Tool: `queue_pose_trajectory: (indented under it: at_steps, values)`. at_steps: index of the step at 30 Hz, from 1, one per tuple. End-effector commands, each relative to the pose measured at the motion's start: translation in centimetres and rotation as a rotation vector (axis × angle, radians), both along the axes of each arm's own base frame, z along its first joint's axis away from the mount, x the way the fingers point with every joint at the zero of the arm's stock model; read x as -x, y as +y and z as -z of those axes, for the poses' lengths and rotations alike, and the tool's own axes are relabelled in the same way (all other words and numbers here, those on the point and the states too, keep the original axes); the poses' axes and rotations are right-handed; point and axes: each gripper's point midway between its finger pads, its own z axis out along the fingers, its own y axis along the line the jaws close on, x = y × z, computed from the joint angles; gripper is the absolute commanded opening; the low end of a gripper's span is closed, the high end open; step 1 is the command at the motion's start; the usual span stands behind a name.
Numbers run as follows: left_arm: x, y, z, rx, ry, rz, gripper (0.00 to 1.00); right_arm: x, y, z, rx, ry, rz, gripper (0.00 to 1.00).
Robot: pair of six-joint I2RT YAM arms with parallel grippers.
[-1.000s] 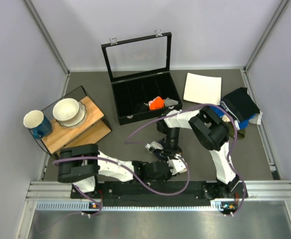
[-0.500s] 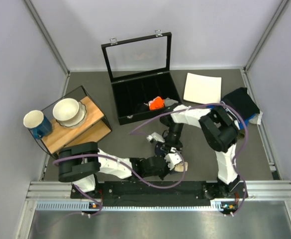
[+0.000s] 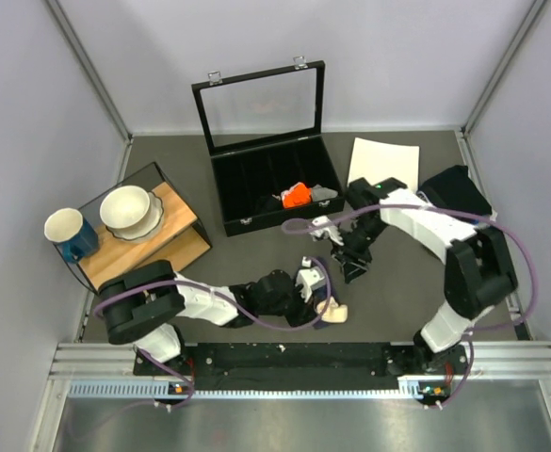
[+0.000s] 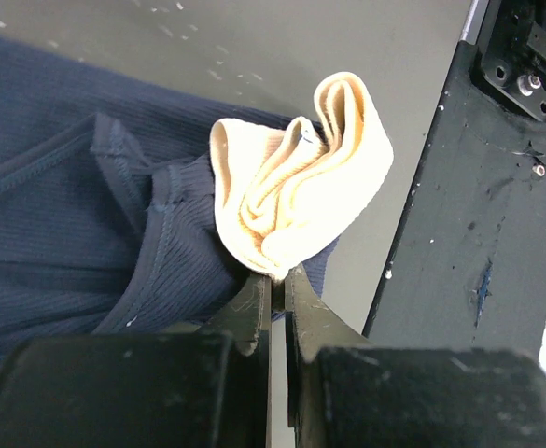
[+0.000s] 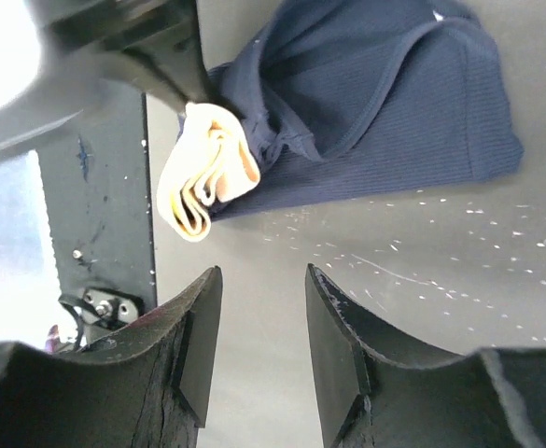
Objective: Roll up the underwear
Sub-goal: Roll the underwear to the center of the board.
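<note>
Though bunched, underwear (image 4: 67, 243) in left tool (image 4: 277, 282).

The underwear (image 4: 67, 233) is ribbed navy cloth, matt, with a finely ribbed beige waistband (image 4: 301, 187). The tabletop (image 5: 422, 280) is matt dark grey, flecked with pale specks.

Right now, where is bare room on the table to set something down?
Bare dark table shows between the wooden stand and the black glass-lidded case, and at the front between the navy-blue fabric underwear and the right arm's base. Centre front is crowded: the left end effector pinches the underwear, the right end effector hangs open near it.
</note>
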Motion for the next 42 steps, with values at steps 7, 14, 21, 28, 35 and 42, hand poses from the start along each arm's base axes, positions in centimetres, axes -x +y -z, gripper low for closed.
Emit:
queue_pose_trajectory:
  at_steps: [7, 14, 21, 28, 35, 42]
  values:
    - [0.0, 1.0, 0.1, 0.051, 0.331, 0.043, 0.00, 3.5, 2.1, -3.3, -0.521, -0.453, -0.320, 0.48]
    - [-0.9, 1.5, 2.0, 0.054, 0.594, -0.026, 0.00, 5.2, 3.8, 0.7, -0.429, -0.602, -0.517, 0.49]
    - [-1.9, 2.2, 2.5, 0.087, 0.696, -0.103, 0.00, 6.3, 3.7, 3.9, -0.351, -0.615, -0.598, 0.49]
    - [-3.0, 1.8, 2.4, 0.103, 0.722, -0.134, 0.00, 6.8, 3.5, 5.9, -0.306, -0.622, -0.626, 0.49]
    - [-3.6, 1.6, 2.7, 0.092, 0.724, -0.144, 0.00, 5.0, 4.7, 3.5, -0.286, -0.661, -0.479, 0.49]
    - [-3.8, 2.1, 3.1, 0.075, 0.733, -0.157, 0.00, 7.1, 5.1, -1.0, -0.367, -0.592, -0.485, 0.49]
